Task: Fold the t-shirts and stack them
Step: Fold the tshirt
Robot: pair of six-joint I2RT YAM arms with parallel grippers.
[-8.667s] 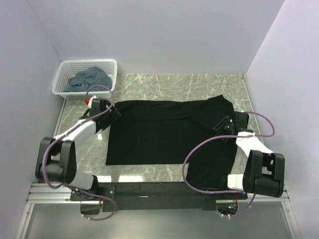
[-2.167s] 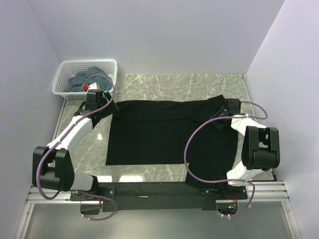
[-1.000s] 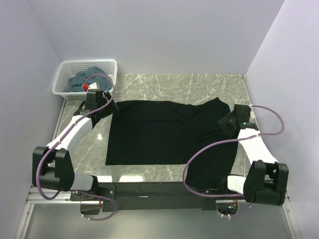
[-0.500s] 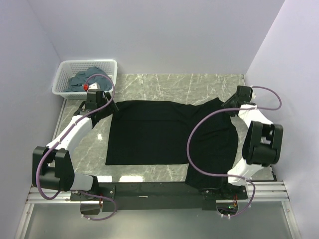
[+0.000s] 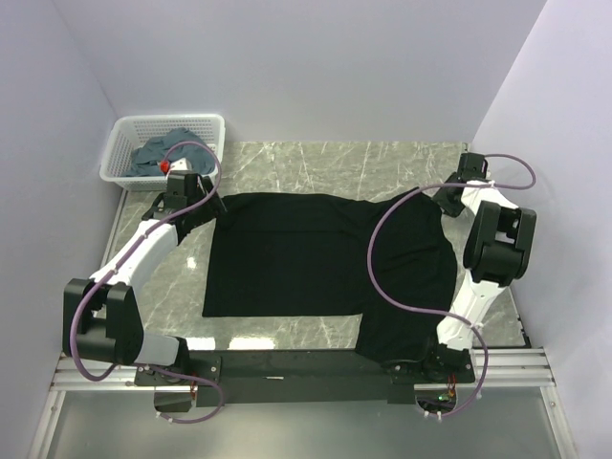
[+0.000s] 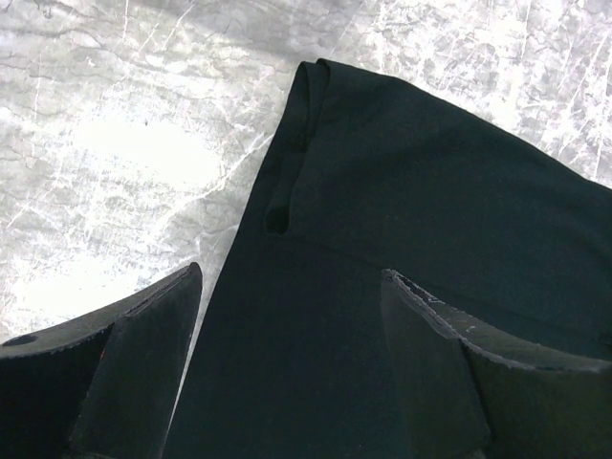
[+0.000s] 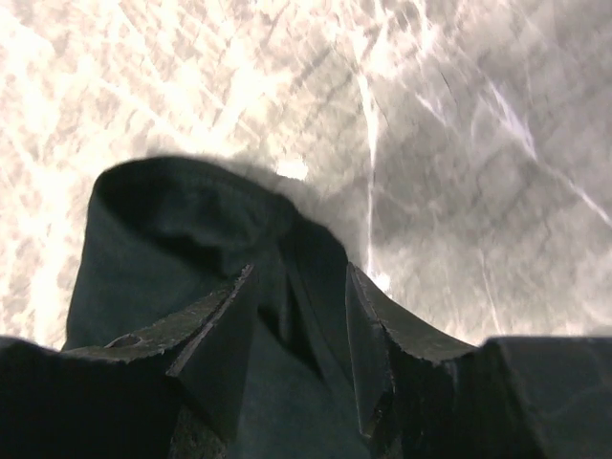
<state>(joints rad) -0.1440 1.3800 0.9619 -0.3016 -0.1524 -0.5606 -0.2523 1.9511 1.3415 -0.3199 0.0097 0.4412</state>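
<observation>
Left arm (image 5: 143, 251) stretches forward and outward from its base, the left tool (image 6: 287, 282) tipped downward with its two fingers spread wide and nothing between them. Right arm (image 5: 495, 239) stands folded steeply on itself, elbow high. The right tool (image 7: 301, 282) reaches to the far right corner, its fingers parted over the edge of the black t-shirt (image 7: 182, 229).

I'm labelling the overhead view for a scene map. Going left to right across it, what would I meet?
white basket → left gripper → black t-shirt → right gripper
</observation>
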